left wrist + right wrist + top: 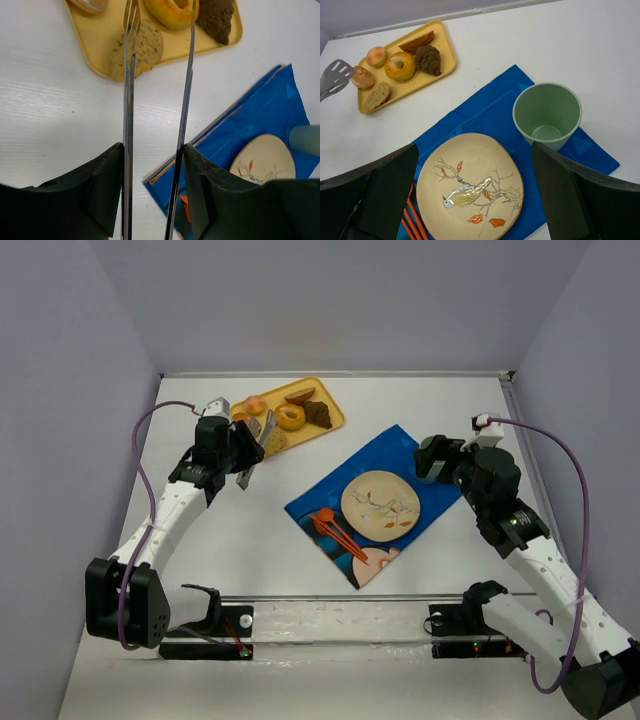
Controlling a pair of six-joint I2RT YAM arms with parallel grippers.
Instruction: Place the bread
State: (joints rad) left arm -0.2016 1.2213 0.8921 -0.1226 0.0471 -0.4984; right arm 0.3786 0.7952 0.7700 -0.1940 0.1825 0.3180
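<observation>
Bread slice (pixel 142 50) lies ahead: the left gripper (pixel 154 150) clamps thin metal tongs (pixel 187 90), blades apart, left tip over the flat speckled slice on a yellow tray (pixel 97 37). Just beyond lie a glossy ring doughnut (pixel 170 12) and a rough dark pastry (pixel 216 17). The right gripper (pixel 475 147) stands wide open over a round painted plate (pixel 470 192).

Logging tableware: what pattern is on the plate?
Plate: bird on branches with red leaves, cream ground; right wrist view.

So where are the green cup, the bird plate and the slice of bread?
green cup (pixel 547 107): right wrist view, on its inner wall.
bird plate (pixel 470 189): right wrist view, on the painted middle.
slice of bread (pixel 375 96): right wrist view, on the middle of the slice.
</observation>
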